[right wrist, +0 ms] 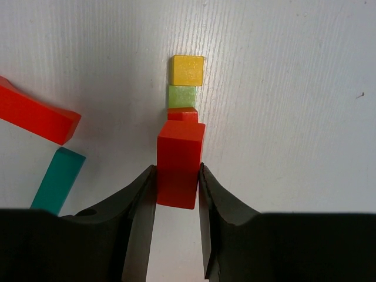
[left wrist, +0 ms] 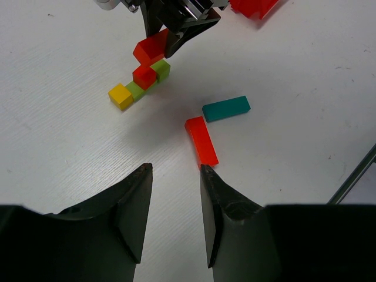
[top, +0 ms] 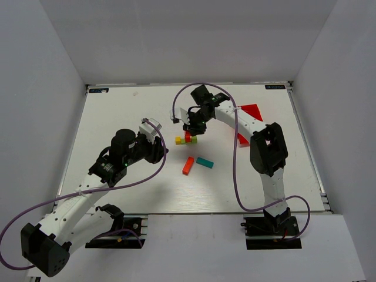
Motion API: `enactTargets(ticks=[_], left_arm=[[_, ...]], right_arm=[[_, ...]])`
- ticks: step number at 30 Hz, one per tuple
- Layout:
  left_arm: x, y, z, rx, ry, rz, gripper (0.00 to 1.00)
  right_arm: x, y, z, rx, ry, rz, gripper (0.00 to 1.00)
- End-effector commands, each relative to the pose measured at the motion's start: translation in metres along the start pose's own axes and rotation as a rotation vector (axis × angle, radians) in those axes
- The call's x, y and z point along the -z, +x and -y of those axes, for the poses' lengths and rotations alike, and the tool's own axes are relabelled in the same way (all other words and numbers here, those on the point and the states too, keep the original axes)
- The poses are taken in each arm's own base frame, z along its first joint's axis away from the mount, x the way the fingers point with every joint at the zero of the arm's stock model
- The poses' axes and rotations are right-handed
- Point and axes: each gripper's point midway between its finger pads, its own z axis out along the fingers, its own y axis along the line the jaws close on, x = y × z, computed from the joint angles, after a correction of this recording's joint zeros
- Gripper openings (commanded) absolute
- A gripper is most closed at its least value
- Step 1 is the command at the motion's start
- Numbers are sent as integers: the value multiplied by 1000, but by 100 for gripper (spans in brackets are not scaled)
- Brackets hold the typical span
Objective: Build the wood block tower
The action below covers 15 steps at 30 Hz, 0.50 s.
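Note:
A row of a yellow cube (top: 178,140) and green cubes (top: 193,141) lies on the white table, with a red cube (top: 188,136) on top of the row. My right gripper (top: 191,126) is shut on a red block (right wrist: 180,161) and holds it just above that red cube (right wrist: 183,113). The left wrist view shows the held block (left wrist: 151,48) over the stack (left wrist: 144,76). An orange bar (top: 188,165) and a teal bar (top: 204,163) lie loose in front. My left gripper (left wrist: 175,170) is open and empty, high above the table.
A red plastic bin (top: 249,113) sits at the back right, behind the right arm. White walls enclose the table (top: 117,117) on three sides. Purple cables loop off both arms.

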Motion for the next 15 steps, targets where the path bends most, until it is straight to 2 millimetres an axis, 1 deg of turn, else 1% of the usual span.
enactTargets(ticks=[1, 8, 12, 14, 15], left_arm=[[6, -16, 0, -8, -7, 45, 49], [6, -16, 0, -8, -7, 45, 49], [6, -16, 0, -8, -7, 45, 49], [6, -16, 0, -8, -7, 45, 49], [6, -16, 0, -8, -7, 45, 49]], right_arm=[[7, -6, 2, 26, 2, -3, 0], [8, 5, 0, 7, -2, -44, 0], [16, 14, 4, -14, 17, -71, 0], [20, 16, 3, -21, 16, -73, 0], [23, 23, 5, -35, 20, -77, 0]])
